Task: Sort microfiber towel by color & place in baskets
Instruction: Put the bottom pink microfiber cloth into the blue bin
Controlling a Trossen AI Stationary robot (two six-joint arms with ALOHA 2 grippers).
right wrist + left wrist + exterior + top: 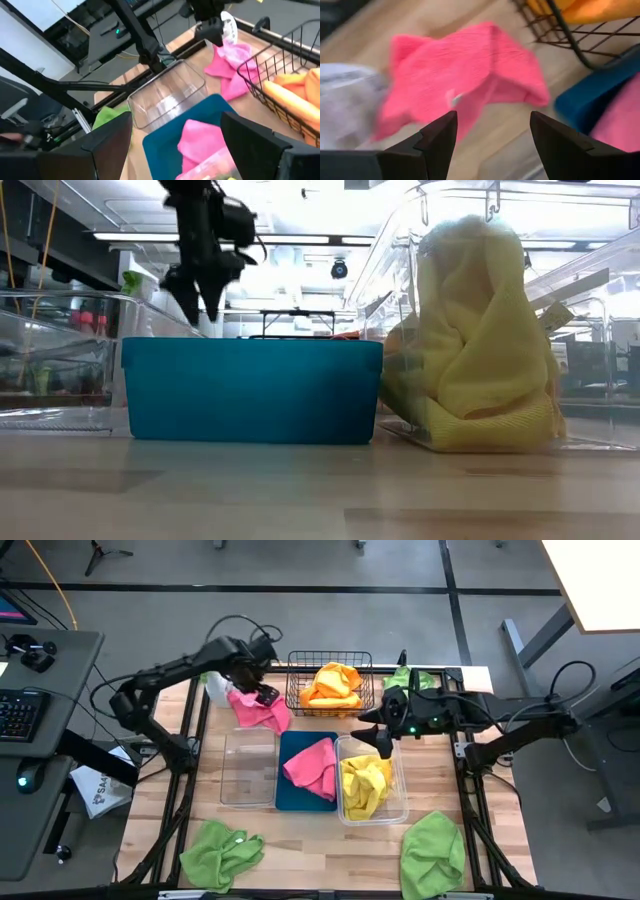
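Pink cloth (262, 712) lay loose on the wooden table (300, 840) at the far left, just left of the wire basket (329, 681), and the left gripper (264, 692) hung right over it with its fingers spread wide and nothing between them; the left wrist view showed the same pink towel (465, 85) below the parted dark fingers (437, 137). The wire basket held orange towels (335, 685). Nearer, three tubs stood side by side in a row: a clear tub (250, 768) on the left with no towel in it, a blue tub (305, 772) in the middle holding a second pink towel (313, 768), and another clear tub (372, 780) on the right holding yellow towels (365, 785). The right gripper (385, 736) hovered over the far edge of that right tub, its fingers wide apart and holding nothing, as the right wrist view confirmed with its fingers (107, 145) set to either side of the blue tub (165, 140). A green towel (220, 852) lay at the near left of the table and another green one (432, 852) at the near right; a third bit of green (410, 679) showed at the far right behind the right arm. In the low view the blue tub (250, 390) stood beside the yellow pile (470, 350), with the left gripper (197, 292) above.
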